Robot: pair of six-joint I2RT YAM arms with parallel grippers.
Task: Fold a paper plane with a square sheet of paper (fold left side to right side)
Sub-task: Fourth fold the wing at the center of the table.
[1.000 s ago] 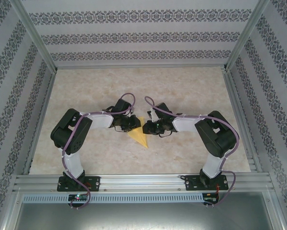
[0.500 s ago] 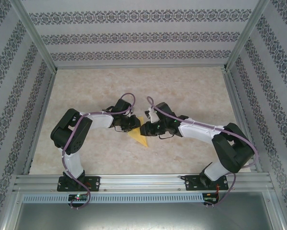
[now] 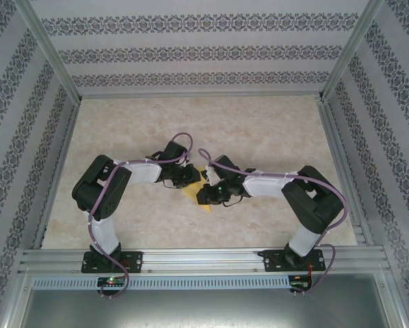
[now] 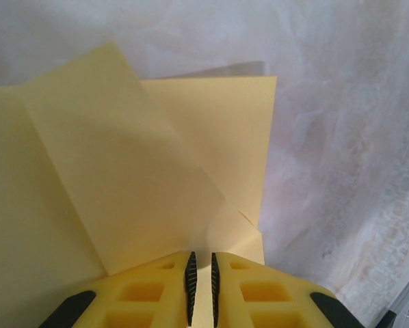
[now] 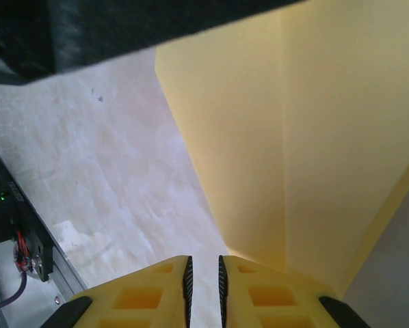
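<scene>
The left fingers (image 4: 200, 265) clamp the paper's (image 4: 122, 171) near edge, low over the counter (image 4: 334, 137). The right fingers (image 5: 203, 268), almost touching, grip nothing, just beside its tip.

Pale marbled counter (image 3: 273, 130) carrying one folded yellow sheet.
The counter has a beige, veined stone pattern and is bordered by aluminium rails (image 3: 204, 258) on the left, right and near sides. The square sheet of paper (image 3: 193, 196) lies on it a little nearer than the middle. It is creased into overlapping layers that narrow to a point on its near side.
</scene>
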